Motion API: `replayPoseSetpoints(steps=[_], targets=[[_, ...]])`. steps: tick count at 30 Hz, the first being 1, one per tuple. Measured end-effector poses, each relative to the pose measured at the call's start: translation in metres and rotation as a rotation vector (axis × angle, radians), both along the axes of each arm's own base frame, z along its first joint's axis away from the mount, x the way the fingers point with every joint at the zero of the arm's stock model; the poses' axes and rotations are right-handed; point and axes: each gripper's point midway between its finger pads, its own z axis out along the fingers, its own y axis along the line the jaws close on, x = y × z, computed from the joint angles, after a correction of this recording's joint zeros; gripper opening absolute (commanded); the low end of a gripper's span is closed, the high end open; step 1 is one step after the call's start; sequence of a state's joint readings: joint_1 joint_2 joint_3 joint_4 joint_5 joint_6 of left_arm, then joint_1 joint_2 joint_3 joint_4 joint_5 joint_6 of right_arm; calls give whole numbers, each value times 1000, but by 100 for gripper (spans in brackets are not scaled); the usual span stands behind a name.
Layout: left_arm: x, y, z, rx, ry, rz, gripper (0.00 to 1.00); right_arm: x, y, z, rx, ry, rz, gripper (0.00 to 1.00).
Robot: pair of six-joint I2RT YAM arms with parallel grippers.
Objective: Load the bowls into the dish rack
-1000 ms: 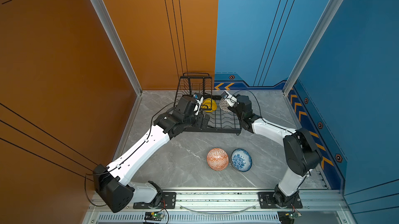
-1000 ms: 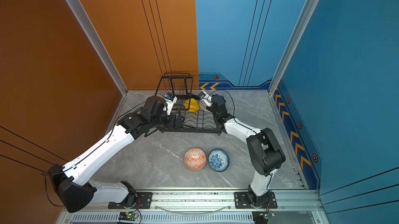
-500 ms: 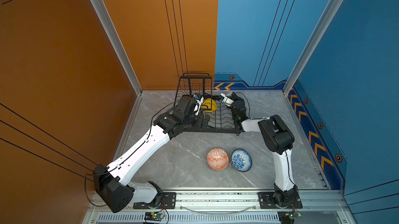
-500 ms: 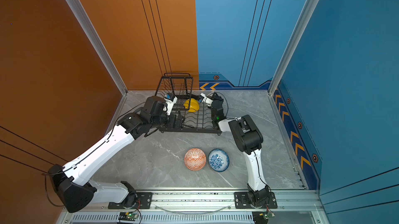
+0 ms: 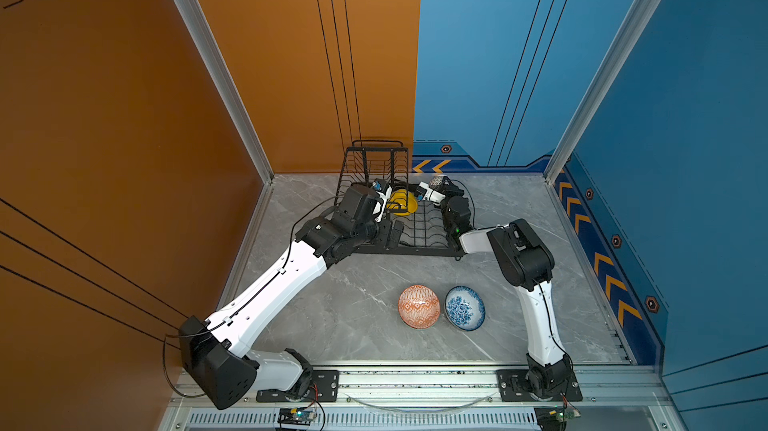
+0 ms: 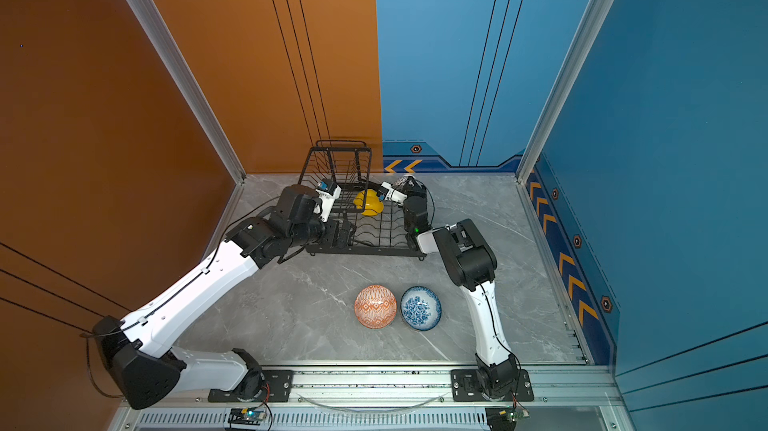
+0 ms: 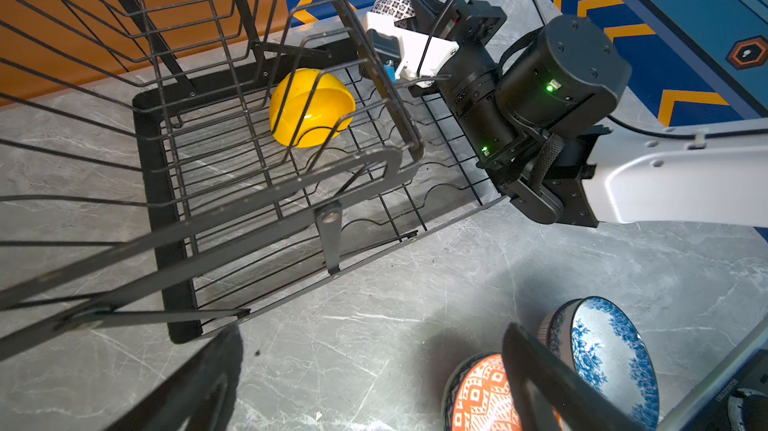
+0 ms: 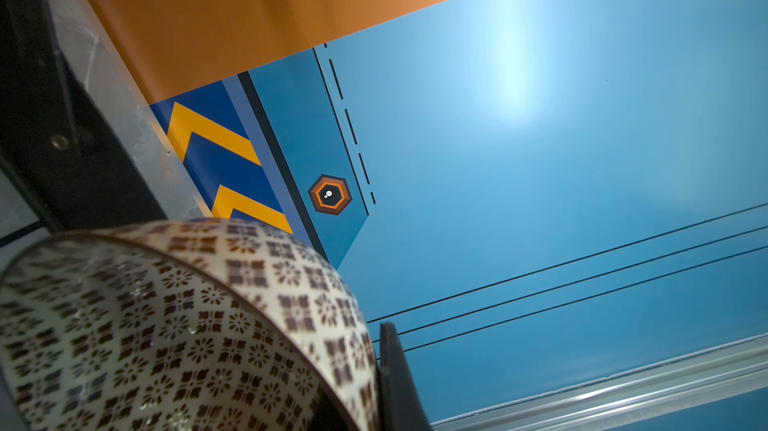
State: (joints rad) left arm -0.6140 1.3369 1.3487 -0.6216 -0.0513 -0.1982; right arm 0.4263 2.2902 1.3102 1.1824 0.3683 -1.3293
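The black wire dish rack (image 5: 415, 248) (image 6: 365, 251) (image 7: 158, 183) stands at the back of the floor, with a yellow bowl (image 5: 402, 202) (image 6: 369, 202) (image 7: 311, 108) lying tilted in its tray. At the rack's far right corner my right gripper (image 5: 441, 187) (image 6: 409, 186) (image 8: 374, 366) is shut on the rim of a dark-and-white patterned bowl (image 5: 437, 180) (image 7: 392, 2) (image 8: 166, 325), held above the rack. My left gripper (image 5: 393, 235) (image 6: 342, 233) (image 7: 374, 387) hangs open and empty at the rack's front left. An orange-white bowl (image 5: 419, 306) (image 7: 482, 395) and a blue-white bowl (image 5: 464, 308) (image 7: 602, 362) sit side by side on the floor.
The rack's raised basket tier (image 5: 376, 163) stands over the rack's left part. Orange and blue walls close in the grey marble floor (image 5: 353, 304) on three sides. The right arm's elbow (image 5: 521, 258) is folded close to the rack's right end.
The right arm has folded, its elbow swinging in toward the rack, and its gripper carried the patterned bowl a little toward the back wall. The left arm has not moved.
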Motion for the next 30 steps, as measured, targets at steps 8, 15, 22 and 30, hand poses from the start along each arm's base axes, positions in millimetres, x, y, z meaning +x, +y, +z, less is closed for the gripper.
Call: replayPoseSetpoints(steps=[8, 15, 22, 30], targets=[[-2, 2, 6, -9, -13, 0, 98, 3, 8, -4, -25, -26, 7, 0], [-6, 4, 11, -18, -26, 0, 98, 4, 11, -21, -49, -22, 6, 0], [-7, 5, 13, -21, -29, 0, 98, 5, 11, -18, -46, -36, 6, 0], [-7, 5, 13, -21, -29, 0, 98, 4, 15, -24, -56, -18, 32, 0]])
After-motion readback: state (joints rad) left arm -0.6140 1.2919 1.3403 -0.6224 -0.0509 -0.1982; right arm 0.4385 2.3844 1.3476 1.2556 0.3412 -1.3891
